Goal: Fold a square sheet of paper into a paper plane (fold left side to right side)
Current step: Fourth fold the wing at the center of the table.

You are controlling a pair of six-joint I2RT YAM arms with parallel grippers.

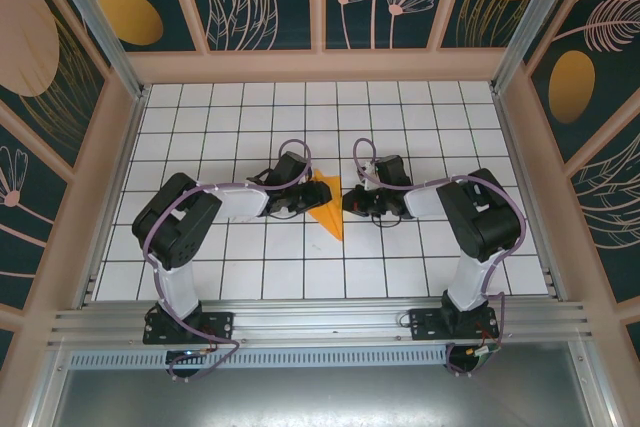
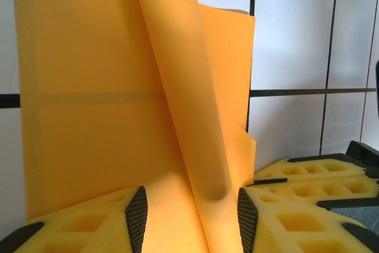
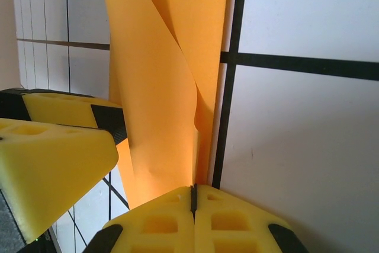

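My right end effector [image 3: 192,198] is pinched closed on an edge of the orange sheet [image 1: 328,203] on the worktop [image 1: 250,272]. My left end effector [image 2: 189,214] gapes around the raised flap [image 2: 177,87]. The fold looks half-turned; flattening and creasing remain.

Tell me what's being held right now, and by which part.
The right gripper seems pinched on the orange paper's lifted edge; the left gripper stands open around its raised flap.
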